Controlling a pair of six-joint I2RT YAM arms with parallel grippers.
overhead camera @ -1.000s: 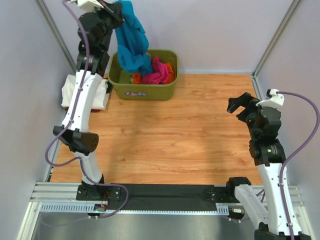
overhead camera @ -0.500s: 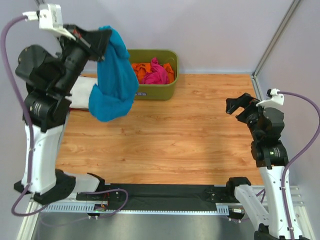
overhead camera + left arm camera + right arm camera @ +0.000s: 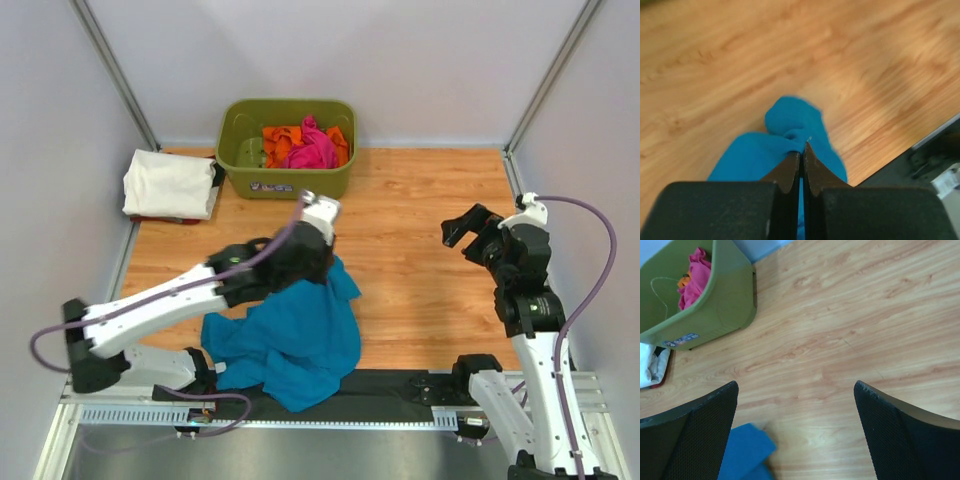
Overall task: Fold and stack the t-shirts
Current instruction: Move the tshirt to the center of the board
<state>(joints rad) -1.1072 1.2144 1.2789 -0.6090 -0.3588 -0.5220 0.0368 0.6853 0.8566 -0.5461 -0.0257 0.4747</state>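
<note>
We have the left gripper (image 3: 801, 150) clenched tight on a pinch of the teal-blue t-shirt (image 3: 290, 340), well above the table (image 3: 420, 200). The shirt lies in a rumpled heap at the table's near edge, left of the middle, and its lowest fold spills over that edge onto the black rail (image 3: 400, 385).

The right gripper (image 3: 795, 385) hangs with its jaws wide apart and nothing in them, over the right side, well apart from the cloth.

So the job in hand looks like spreading this one flat. To do it well, we'd draw the pinched end toward the far edge so the cloth drags clear of the rail, then bring the free gripper in for a second corner and pull the two apart.

The heap's long axis runs from the pinch, near the table's middle, down toward the near left corner. Collar or hem leading? Too bunched to tell.

The white t-shirt (image 3: 168, 183) sits folded at the far left corner. The pink and orange ones (image 3: 312, 148) wait in the olive tub (image 3: 290, 182) at the far edge.
</note>
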